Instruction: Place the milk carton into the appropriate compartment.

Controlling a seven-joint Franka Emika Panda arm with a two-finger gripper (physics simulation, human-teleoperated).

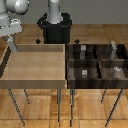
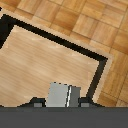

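In the wrist view the milk carton, a small pale grey-white piece with a ridge line across its top, sits between my gripper's fingers. The gripper is shut on it. In the exterior view the gripper hangs over the far corner of the light wooden tray, at the exterior view's left. There the carton shows as a grey piece below the fingertips. Below the carton the wrist view shows the tray's wooden floor and its dark rim.
A dark bin with several compartments stands at the exterior view's right of the tray. Small grey pieces stand in it, among them two at the back and two at the front. The black robot base is behind the tray.
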